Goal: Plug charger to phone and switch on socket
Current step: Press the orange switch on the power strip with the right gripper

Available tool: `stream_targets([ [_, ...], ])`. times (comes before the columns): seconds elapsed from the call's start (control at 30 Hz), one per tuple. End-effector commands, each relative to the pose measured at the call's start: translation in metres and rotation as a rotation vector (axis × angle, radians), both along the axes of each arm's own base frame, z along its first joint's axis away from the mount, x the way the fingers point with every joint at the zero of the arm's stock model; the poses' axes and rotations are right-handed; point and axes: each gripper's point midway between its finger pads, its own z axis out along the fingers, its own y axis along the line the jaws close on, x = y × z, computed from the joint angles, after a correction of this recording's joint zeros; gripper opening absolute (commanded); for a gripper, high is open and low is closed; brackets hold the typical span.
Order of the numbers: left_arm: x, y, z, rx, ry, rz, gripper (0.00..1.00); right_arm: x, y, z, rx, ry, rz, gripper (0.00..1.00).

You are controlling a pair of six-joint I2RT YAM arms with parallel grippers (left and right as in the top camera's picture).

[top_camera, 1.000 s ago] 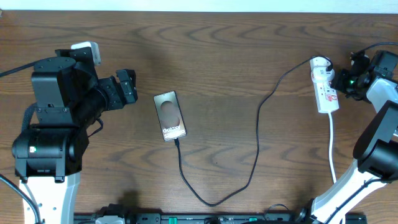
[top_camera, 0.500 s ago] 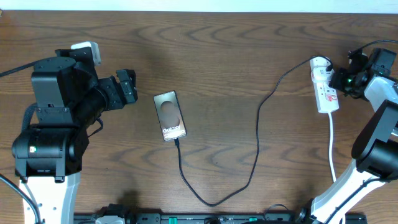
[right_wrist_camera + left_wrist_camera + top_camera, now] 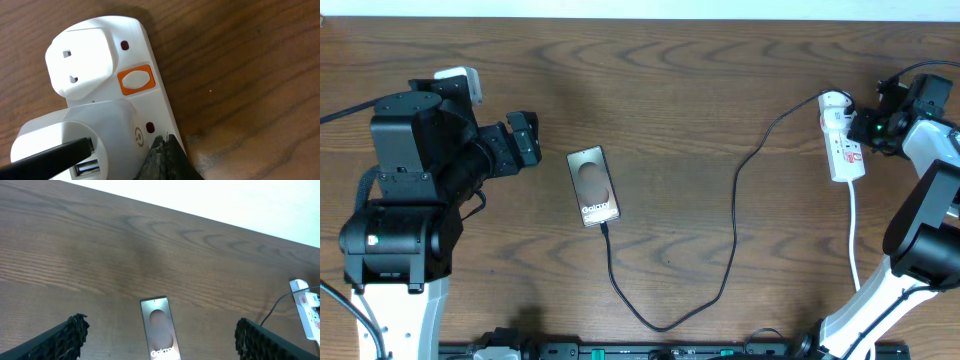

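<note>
The bronze phone [image 3: 593, 185] lies flat left of centre; it also shows in the left wrist view [image 3: 160, 330]. The black charger cable [image 3: 732, 240] runs from the phone's near end in a loop up to the white socket strip [image 3: 841, 148] at the right. Its plug tip sits at the phone's near edge. My left gripper [image 3: 525, 138] is open and empty, left of the phone. My right gripper [image 3: 873, 130] is shut, its tip [image 3: 165, 145] touching the socket strip [image 3: 115, 107] beside a white adapter holding the black cable. An orange switch [image 3: 135, 81] lies just beyond the tip.
The strip's white cord [image 3: 855, 235] runs toward the table's near edge at the right. A white plug [image 3: 80, 60] sits in the strip's far outlet. The table's far edge [image 3: 200, 215] meets a white wall.
My right gripper has shifted a little left, closer onto the socket strip. The left arm, phone and cable have not moved.
</note>
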Motion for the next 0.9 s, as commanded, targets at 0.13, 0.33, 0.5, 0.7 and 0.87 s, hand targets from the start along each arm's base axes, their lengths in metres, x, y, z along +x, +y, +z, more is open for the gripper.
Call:
stream_targets([
  [0.13, 0.001, 0.002, -0.002, 0.001, 0.008, 0.007, 0.96, -0.014, 0.054, -0.023, 0.102, 0.085, 0.116, 0.01],
  [0.33, 0.001, 0.002, -0.002, 0.001, 0.009, 0.007, 0.96, -0.016, 0.061, -0.024, 0.107, 0.100, 0.128, 0.01],
  [0.5, 0.001, 0.002, -0.002, 0.001, 0.009, 0.007, 0.96, -0.016, 0.067, -0.025, 0.108, 0.104, 0.141, 0.01],
  [0.7, 0.001, 0.002, -0.002, 0.001, 0.008, 0.007, 0.96, -0.015, 0.075, -0.025, 0.099, 0.112, 0.157, 0.01],
  [0.87, 0.001, 0.002, -0.002, 0.001, 0.009, 0.007, 0.96, -0.014, 0.079, -0.025, 0.099, 0.112, 0.166, 0.01],
])
